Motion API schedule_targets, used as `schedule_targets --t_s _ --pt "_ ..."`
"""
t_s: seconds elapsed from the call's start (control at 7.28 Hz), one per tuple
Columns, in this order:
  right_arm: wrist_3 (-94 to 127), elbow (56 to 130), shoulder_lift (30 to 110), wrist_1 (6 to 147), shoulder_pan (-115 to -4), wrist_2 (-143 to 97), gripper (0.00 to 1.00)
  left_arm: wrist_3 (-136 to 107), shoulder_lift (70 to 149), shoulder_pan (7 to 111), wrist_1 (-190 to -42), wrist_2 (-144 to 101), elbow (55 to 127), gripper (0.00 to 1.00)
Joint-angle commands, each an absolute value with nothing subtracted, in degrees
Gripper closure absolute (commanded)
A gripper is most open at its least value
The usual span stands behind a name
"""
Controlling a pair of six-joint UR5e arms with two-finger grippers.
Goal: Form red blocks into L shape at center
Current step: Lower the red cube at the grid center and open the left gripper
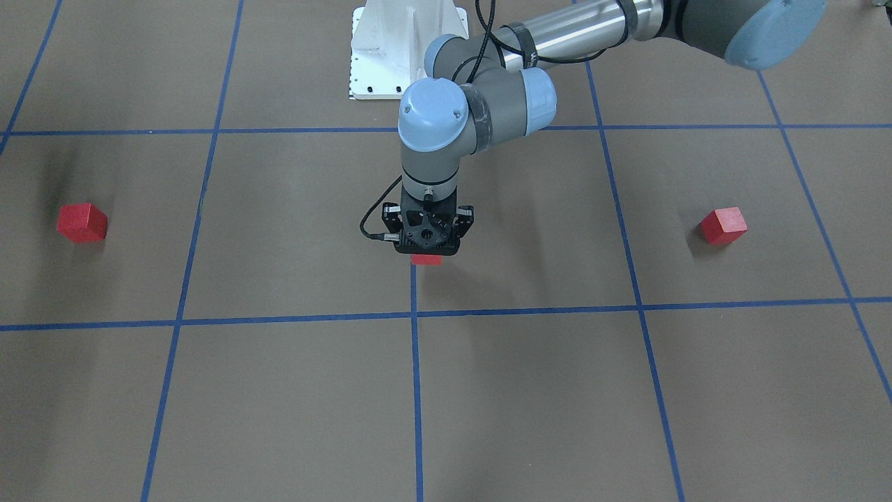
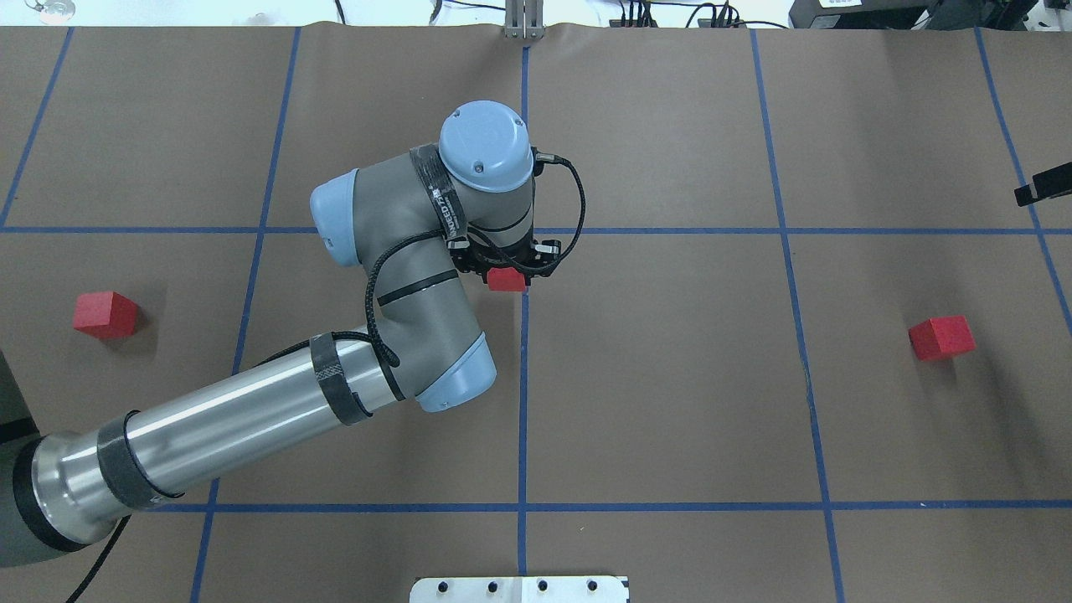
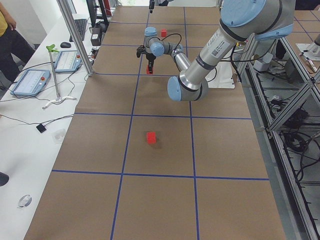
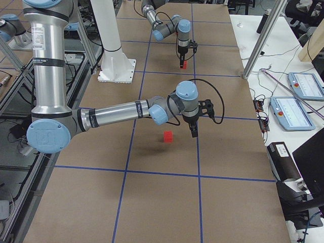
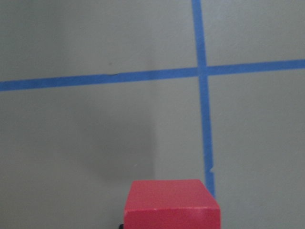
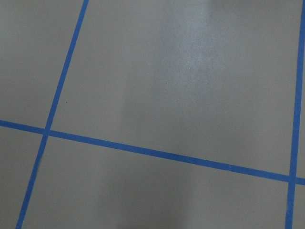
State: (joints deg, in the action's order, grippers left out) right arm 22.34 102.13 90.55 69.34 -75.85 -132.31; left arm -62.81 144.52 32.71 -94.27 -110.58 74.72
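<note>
**Left tool clamped on a red block at the center patch**

The left tool [image 1: 426,247] points straight down, its fingers closed on a red block [image 2: 507,279]. In the left wrist view this cube sits at the bottom edge of the picture. Its underside is clear of the paper. The block hangs just on the robot's left of the middle blue tape line [image 2: 523,394], over the far part of the center patch [image 2: 553,377], near the horizontal line that bounds it on the far side. A black cable [image 2: 578,201] loops off the wrist above the tool.

The right tool [image 4: 194,134] hangs over the surface [image 2: 670,419] out at the robot's right end. It shows clearly only in the right side view, so I cannot tell whether its fingers are apart or together.

A second red block [image 2: 105,315] lies on the brown paper far to the robot's left, and a third red block [image 2: 942,337] lies far to its right. Both are well apart from the center. A white base plate [image 2: 519,590] sits at the near edge, on the middle line.
</note>
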Motion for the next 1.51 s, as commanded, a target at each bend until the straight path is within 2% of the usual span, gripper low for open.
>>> schedule_targets --t_s 0.0,0.27,0.55,0.69,0.82,0.96,1.1,1.24,1.37 --pt "22.41 102.13 90.53 69.35 -75.85 -132.28 0.00 -62.84 145.19 32.61 -96.33 -110.57 72.16 0.88" --pt "22.41 102.13 90.62 69.35 -75.85 -132.19 0.00 -62.67 145.20 32.52 -96.42 -110.57 70.76 0.69" --pt "22.41 102.13 90.61 69.35 -75.85 -132.19 0.00 -62.75 145.89 31.91 -96.33 -110.57 70.66 0.63" --pt "22.41 102.13 90.62 69.35 -75.85 -132.19 0.00 -63.01 145.99 31.56 -96.33 -110.48 70.66 0.51" --pt "22.41 102.13 90.62 69.35 -75.85 -132.19 0.00 -62.93 145.99 31.55 -96.42 -110.48 70.58 0.43" --pt "22.41 102.13 90.62 69.35 -75.85 -132.19 0.00 -62.84 145.99 31.55 -96.42 -110.48 70.32 0.40" --pt "22.41 102.13 90.62 69.35 -75.85 -132.19 0.00 -62.84 145.99 31.47 -96.42 -110.48 70.23 0.27" --pt "22.41 102.13 90.62 69.35 -75.85 -132.19 0.00 -62.75 145.99 31.12 -96.33 -110.39 70.22 0.09" --pt "22.41 102.13 90.62 69.35 -75.85 -132.19 0.00 -62.67 145.99 31.03 -96.42 -110.39 70.31 0.01"
